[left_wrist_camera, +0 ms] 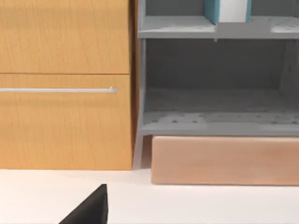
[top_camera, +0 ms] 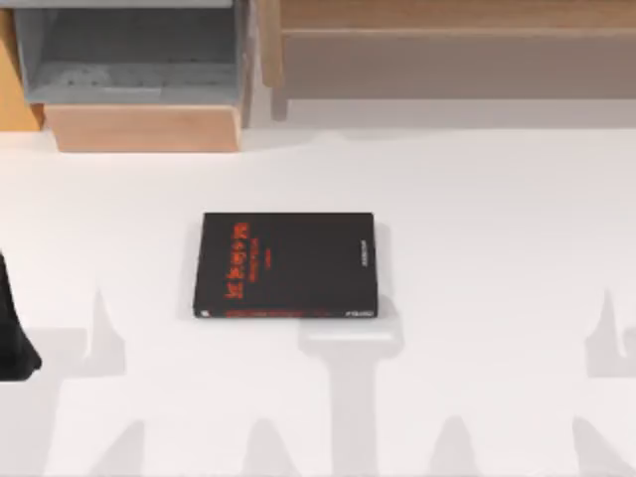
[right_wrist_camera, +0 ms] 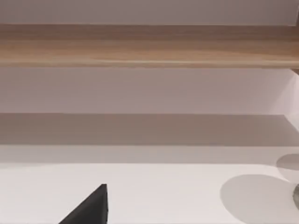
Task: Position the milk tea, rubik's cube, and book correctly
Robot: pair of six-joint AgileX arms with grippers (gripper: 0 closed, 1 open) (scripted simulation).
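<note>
While both arms sit back | counter (top_camera: 477, 199) carries a black book (top_camera: 286, 264) lying flat, long axis side to side, below the grey shelf unit (top_camera: 129, 60) | light-blue book (left_wrist_camera: 227, 10) stands on that unit's upper shelf | left arm (top_camera: 14, 333) nearer the black book; end effector state: cannot tell

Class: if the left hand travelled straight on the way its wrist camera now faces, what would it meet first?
Probably the pale wooden drawer front below the open grey shelf unit, past a strip of bare white table. Depth is unclear, so it might enter the lower grey compartment instead.
</note>
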